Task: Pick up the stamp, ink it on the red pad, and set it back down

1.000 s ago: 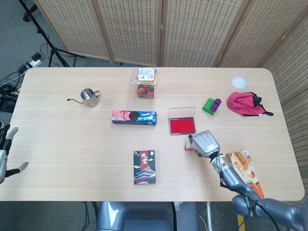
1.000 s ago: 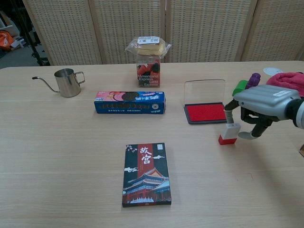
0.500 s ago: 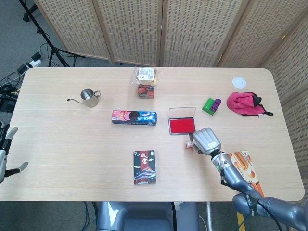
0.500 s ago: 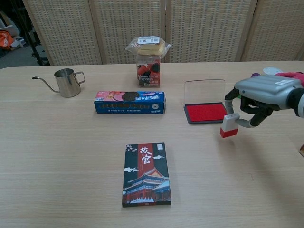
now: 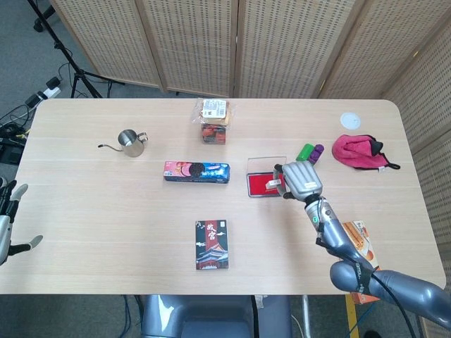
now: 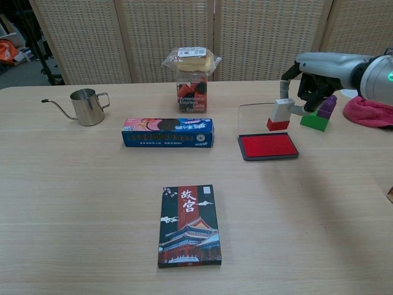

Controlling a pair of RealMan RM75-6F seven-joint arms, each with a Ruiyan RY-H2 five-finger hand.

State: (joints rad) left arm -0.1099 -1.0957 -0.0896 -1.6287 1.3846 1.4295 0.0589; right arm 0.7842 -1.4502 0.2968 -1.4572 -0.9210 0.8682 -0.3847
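The right hand (image 6: 310, 77) pinches the stamp (image 6: 279, 114) between its fingers and holds it in the air above the red pad (image 6: 268, 146), with the red base of the stamp facing down and not yet touching the ink. To do this step well, I think the hand should bring the stamp straight down with its base flat and parallel to the pad, away from the raised clear lid (image 6: 263, 113), and press only gently. The left hand (image 5: 8, 224) waits at the table (image 5: 106, 211) edge with its fingers apart and holds nothing.
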